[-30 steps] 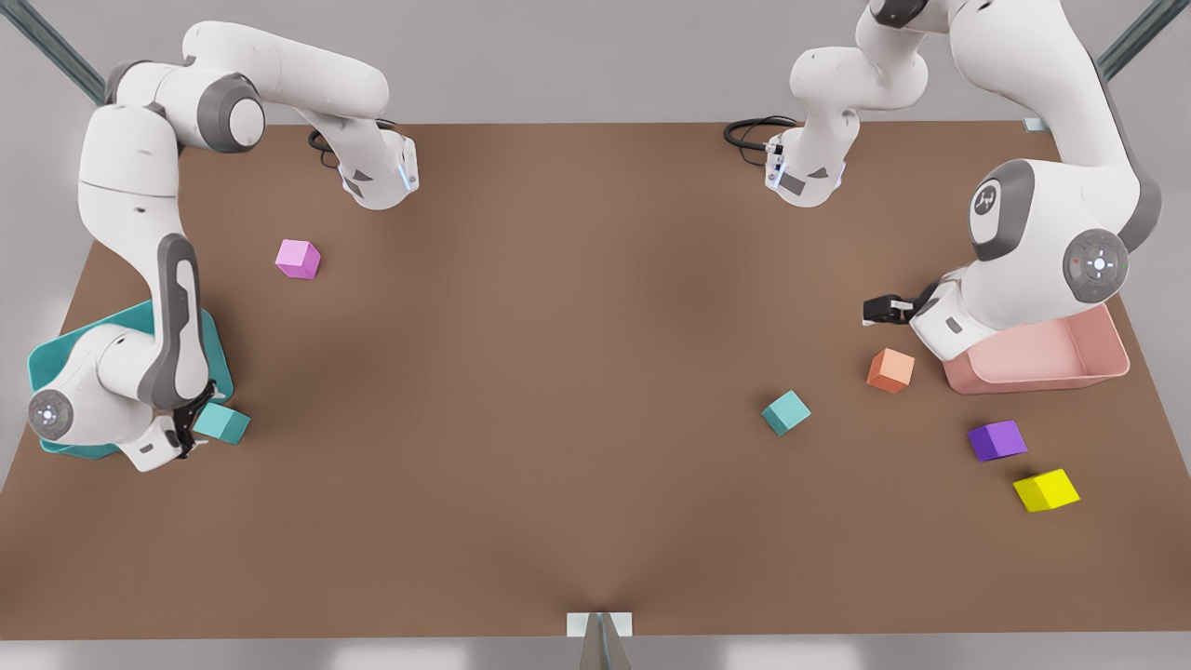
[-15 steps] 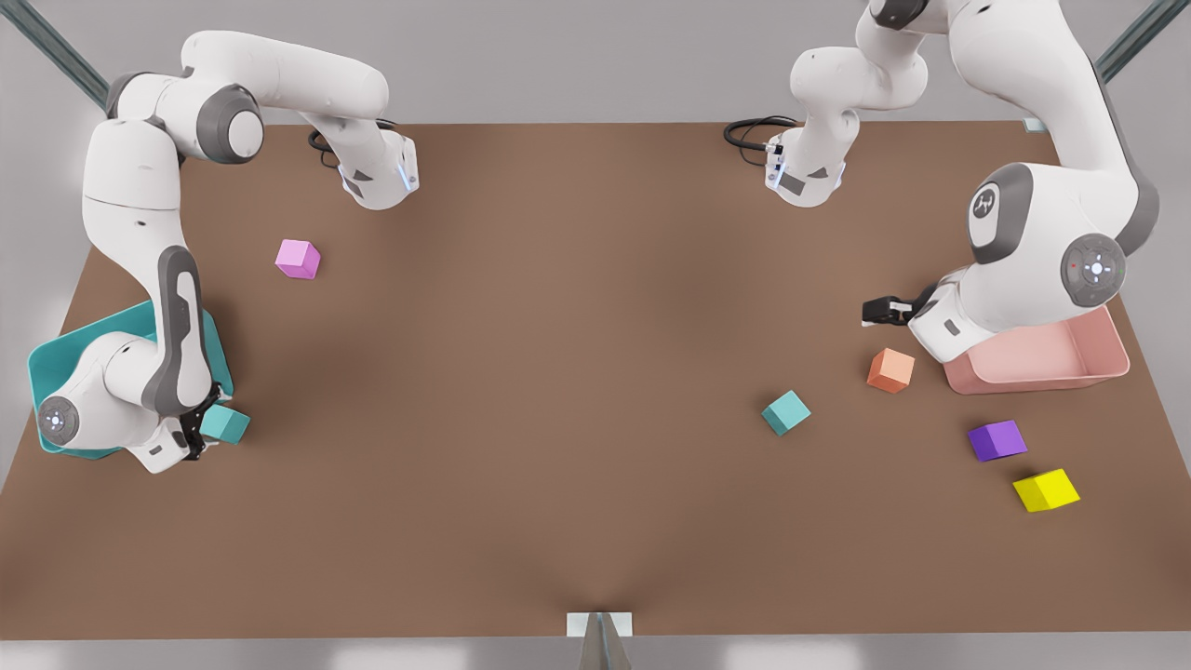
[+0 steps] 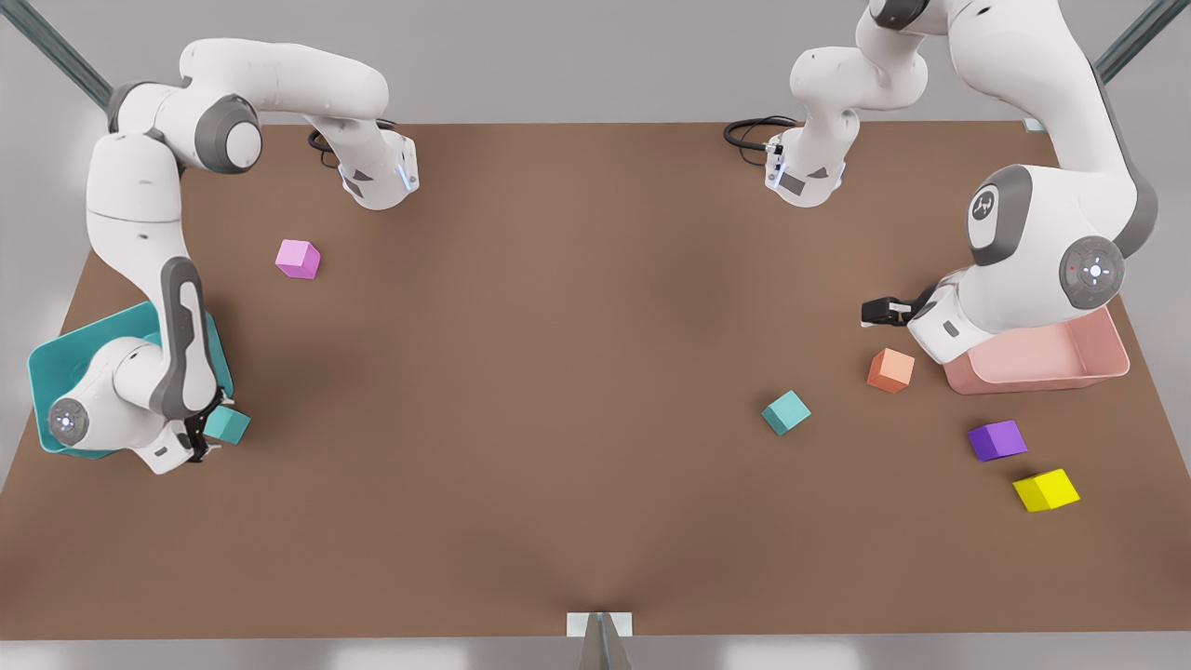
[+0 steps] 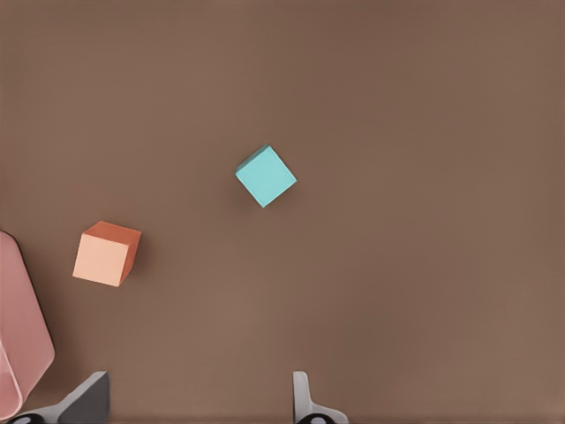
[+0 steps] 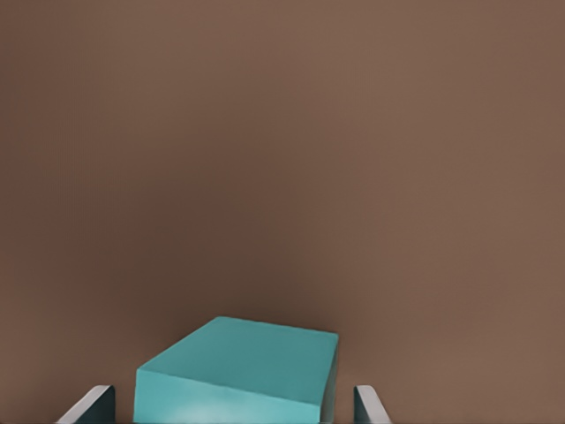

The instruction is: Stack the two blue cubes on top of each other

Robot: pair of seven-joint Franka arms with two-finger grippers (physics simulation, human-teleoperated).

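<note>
Right gripper point(image 3: 207, 430) beside the teal bin point(image 3: 42, 372), fingers point(image 5: 95, 405) spread either side of one blue cube point(image 3: 228, 425), not visibly touching it; cube on the table point(image 3: 558, 372), just off the bin's corner. Left gripper point(image 3: 875, 312) hovers open beside the pink bin point(image 3: 1098, 363), above the orange cube point(image 3: 890, 369). Second blue cube point(image 3: 785, 412) lies near the orange cube, well apart from the teal bin.

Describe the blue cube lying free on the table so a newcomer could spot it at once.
Start at the pink bin on the front view's right. Just off its corner sits an orange cube, and beyond that, toward the table's middle, lies the free blue cube. It is turquoise and stands alone, unlike its twin between the right gripper fingers.
</note>
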